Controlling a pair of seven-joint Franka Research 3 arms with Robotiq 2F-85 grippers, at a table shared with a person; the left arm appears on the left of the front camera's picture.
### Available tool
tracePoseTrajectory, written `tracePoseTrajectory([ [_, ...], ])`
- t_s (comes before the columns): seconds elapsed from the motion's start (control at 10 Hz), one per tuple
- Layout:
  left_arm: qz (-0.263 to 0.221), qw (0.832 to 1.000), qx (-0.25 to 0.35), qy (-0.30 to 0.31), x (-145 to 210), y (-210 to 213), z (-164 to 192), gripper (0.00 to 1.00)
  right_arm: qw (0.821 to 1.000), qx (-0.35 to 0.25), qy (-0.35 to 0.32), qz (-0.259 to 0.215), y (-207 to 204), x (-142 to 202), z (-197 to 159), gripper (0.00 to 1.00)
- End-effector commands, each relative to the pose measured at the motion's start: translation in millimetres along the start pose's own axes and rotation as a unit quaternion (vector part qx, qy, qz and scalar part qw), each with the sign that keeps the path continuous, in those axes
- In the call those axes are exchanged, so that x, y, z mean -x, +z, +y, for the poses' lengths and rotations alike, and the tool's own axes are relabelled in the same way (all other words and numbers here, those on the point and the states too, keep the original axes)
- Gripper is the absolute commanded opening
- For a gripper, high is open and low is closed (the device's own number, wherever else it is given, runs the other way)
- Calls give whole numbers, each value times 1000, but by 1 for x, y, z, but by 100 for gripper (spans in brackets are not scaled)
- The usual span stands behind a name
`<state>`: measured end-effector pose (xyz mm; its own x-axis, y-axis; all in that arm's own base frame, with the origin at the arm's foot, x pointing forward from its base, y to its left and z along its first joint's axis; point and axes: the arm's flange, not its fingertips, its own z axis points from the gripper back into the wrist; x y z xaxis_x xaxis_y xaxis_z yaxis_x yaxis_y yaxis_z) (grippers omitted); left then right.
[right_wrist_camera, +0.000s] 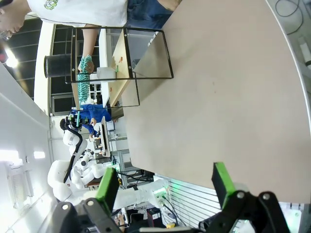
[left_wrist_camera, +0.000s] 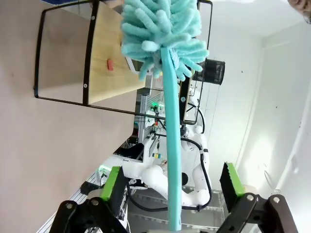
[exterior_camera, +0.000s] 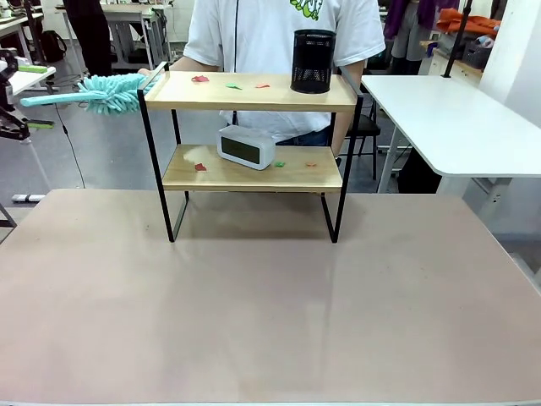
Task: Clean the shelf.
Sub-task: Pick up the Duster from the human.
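Observation:
The shelf (exterior_camera: pixel 254 103) stands at the table's back edge, with small red, green and orange paper scraps (exterior_camera: pixel 233 85) on both boards. A teal fluffy duster (exterior_camera: pixel 114 91) lies level in the air at the top board's left end, and a person's hand (exterior_camera: pixel 157 74) is at its head. Its thin handle (left_wrist_camera: pixel 171 145) runs between the fingers of my left gripper (left_wrist_camera: pixel 172 170), which is open, with the green pads (left_wrist_camera: pixel 115 182) well clear of the handle. At the front view's left edge, the left gripper (exterior_camera: pixel 38 97) brackets the handle tip. My right gripper (right_wrist_camera: pixel 164 170) is open with nothing between its fingers, far from the shelf (right_wrist_camera: pixel 122 63).
A black mesh pen holder (exterior_camera: pixel 313 61) stands on the top board's right end. A white digital clock (exterior_camera: pixel 245 146) sits on the lower board. The person stands close behind the shelf. A second white table (exterior_camera: pixel 456 118) is at the back right. Bare tabletop (exterior_camera: pixel 270 313) stretches in front of the shelf.

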<state>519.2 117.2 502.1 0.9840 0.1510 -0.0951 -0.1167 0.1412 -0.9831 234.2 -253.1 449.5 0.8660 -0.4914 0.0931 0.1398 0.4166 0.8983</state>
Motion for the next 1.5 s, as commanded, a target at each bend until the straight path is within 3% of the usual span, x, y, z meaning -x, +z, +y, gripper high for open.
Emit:
tracePoseTrajectory([
  [0.0,4,1000,6,17,-1,-7,-1,100,1000,2,14,4,3,0,-1,100],
  [0.6,-5,999,10,35,-9,-15,-2,100,1000,2,14,4,3,0,-1,100],
  [0.7,-14,999,3,42,-10,-14,-2,42,1000,2,14,4,3,0,-1,100],
  [0.8,-17,999,3,38,-10,-13,-2,42,1000,2,14,4,3,0,-1,100],
  [0.9,-17,999,7,36,-9,-12,-3,0,1000,2,14,4,3,0,-1,100],
  [1.0,-19,999,8,37,-10,-11,-3,38,1000,2,14,4,3,0,-1,100],
  [1.1,-20,999,9,37,-10,-11,-2,0,1000,2,14,4,3,0,-1,100],
  [1.4,-38,999,15,27,-10,-10,-4,0,1000,2,14,4,3,0,-1,100],
])
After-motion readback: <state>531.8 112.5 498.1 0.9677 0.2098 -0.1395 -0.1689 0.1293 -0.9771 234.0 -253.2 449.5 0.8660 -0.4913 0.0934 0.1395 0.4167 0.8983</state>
